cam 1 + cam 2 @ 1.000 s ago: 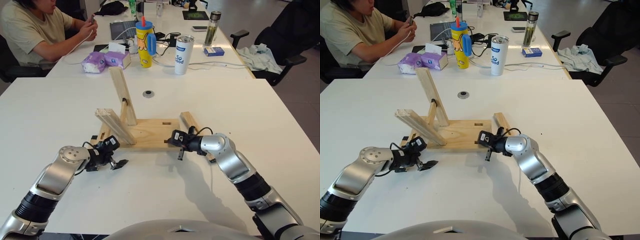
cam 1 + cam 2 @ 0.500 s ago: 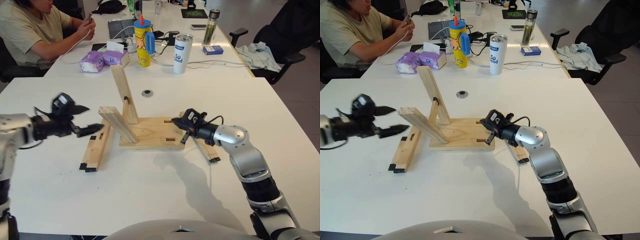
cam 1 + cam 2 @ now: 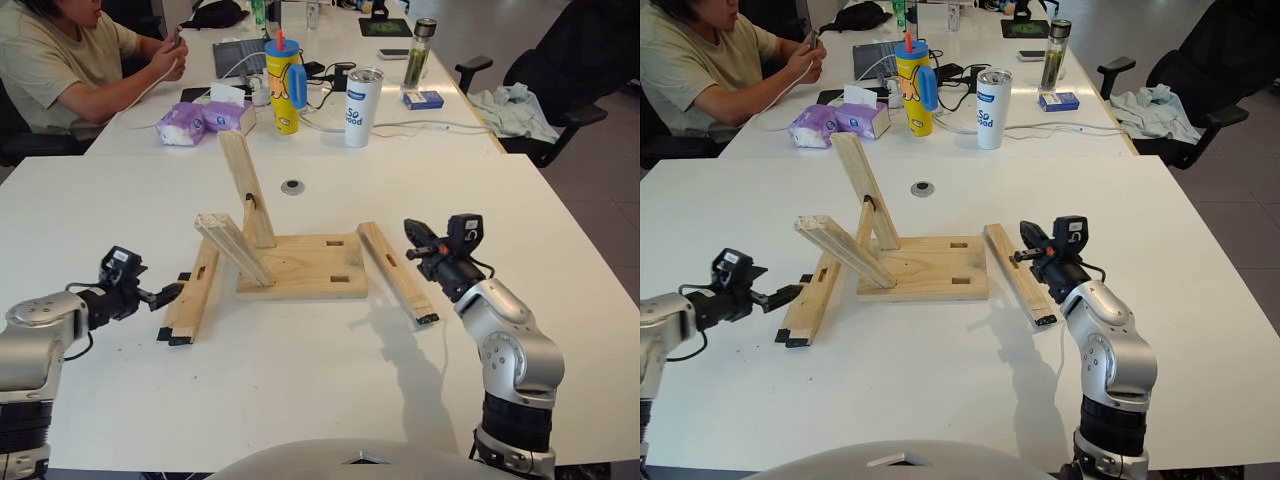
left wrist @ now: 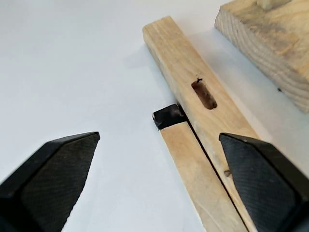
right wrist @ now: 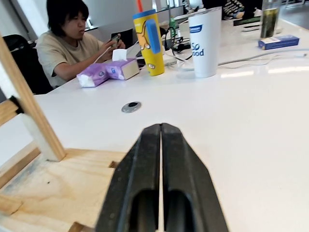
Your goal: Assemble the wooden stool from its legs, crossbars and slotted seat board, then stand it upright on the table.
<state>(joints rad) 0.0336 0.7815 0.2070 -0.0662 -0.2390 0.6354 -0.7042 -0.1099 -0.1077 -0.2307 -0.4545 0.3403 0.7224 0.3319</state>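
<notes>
The slotted seat board [image 3: 305, 268] lies flat on the white table [image 3: 300, 390]. Two legs [image 3: 245, 190] stand in it, one upright and one [image 3: 232, 250] leaning over its left edge. Two more wooden pieces [image 3: 192, 292] lie side by side left of the board, and one leg [image 3: 396, 270] lies to its right. My left gripper [image 3: 165, 293] is open just left of the near end of the paired pieces [image 4: 193, 96], which sit between its fingertips [image 4: 53, 164] in the left wrist view. My right gripper [image 3: 412, 238] is shut on nothing, raised just right of the lone leg.
At the back stand a yellow bottle [image 3: 285, 88], a white tumbler [image 3: 360, 93], tissue packs [image 3: 205, 122] and cables. A round grommet [image 3: 292, 187] sits behind the stool parts. A seated person is at the far left. The near table surface is bare.
My left gripper has risen a little and moved from the board's near left corner to the near end of the paired pieces. My right gripper has drawn back from the board's right edge to the right of the lone leg.
</notes>
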